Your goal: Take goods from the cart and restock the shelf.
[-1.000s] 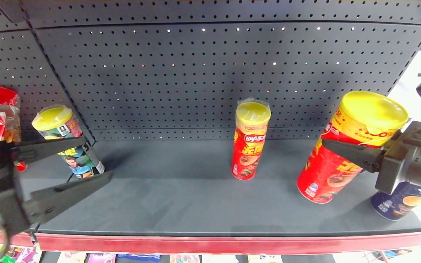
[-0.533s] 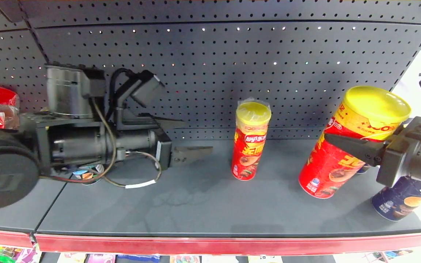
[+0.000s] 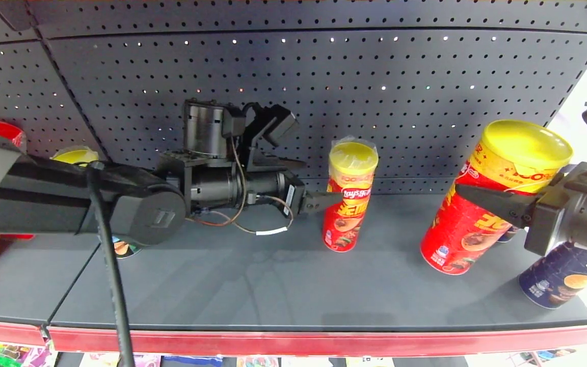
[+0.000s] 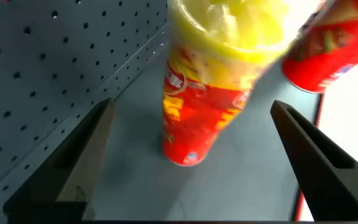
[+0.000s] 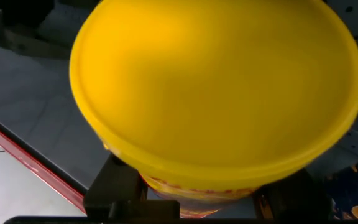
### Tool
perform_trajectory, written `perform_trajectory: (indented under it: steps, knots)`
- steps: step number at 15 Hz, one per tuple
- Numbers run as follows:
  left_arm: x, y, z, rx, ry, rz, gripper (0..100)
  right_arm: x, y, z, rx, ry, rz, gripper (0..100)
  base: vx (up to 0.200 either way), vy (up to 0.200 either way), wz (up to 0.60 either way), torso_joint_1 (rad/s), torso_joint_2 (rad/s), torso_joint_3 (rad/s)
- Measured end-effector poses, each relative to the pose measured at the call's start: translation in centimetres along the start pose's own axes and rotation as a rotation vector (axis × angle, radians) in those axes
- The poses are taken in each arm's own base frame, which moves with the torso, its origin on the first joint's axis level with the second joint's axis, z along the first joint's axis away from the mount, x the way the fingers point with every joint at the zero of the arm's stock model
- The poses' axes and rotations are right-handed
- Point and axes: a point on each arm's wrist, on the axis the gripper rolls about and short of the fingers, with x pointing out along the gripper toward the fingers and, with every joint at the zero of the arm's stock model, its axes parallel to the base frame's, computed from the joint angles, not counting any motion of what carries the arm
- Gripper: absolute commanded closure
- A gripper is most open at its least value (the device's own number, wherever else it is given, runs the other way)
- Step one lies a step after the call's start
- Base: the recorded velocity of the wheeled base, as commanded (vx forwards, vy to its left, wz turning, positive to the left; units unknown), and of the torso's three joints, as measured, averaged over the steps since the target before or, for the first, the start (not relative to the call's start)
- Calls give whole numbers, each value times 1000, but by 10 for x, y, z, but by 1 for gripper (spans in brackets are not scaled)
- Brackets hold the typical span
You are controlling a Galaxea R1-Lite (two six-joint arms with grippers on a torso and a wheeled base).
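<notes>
Left gripper [image 3: 324, 202] has travelled right along the shelf [image 3: 273, 290] since half a second ago; its fingers are spread wide and now flank the small red can [image 3: 349, 204], which stands upright mid-shelf. Right gripper [image 3: 507, 206] pinches the large yellow-lidded can [image 3: 456, 234], tilted, base at the shelf, much as before. A blue can [image 3: 553, 280] stands just beside it.
</notes>
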Motion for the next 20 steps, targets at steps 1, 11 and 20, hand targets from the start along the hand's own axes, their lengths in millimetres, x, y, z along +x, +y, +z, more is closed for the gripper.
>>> perform_trajectory:
  steps: [1,11,20]
  knots:
    - [7,2,2,6,-7,15,0,1,0,-1,1,3,1,100,0,0,0,0,0,0]
    - [46,6,3,25,-31,15,0,3,0,-2,11,12,3,100,0,0,0,0,0,0]
    - [57,-13,5,33,-26,56,0,3,-1,-2,14,13,-6,100,0,0,0,0,0,0]
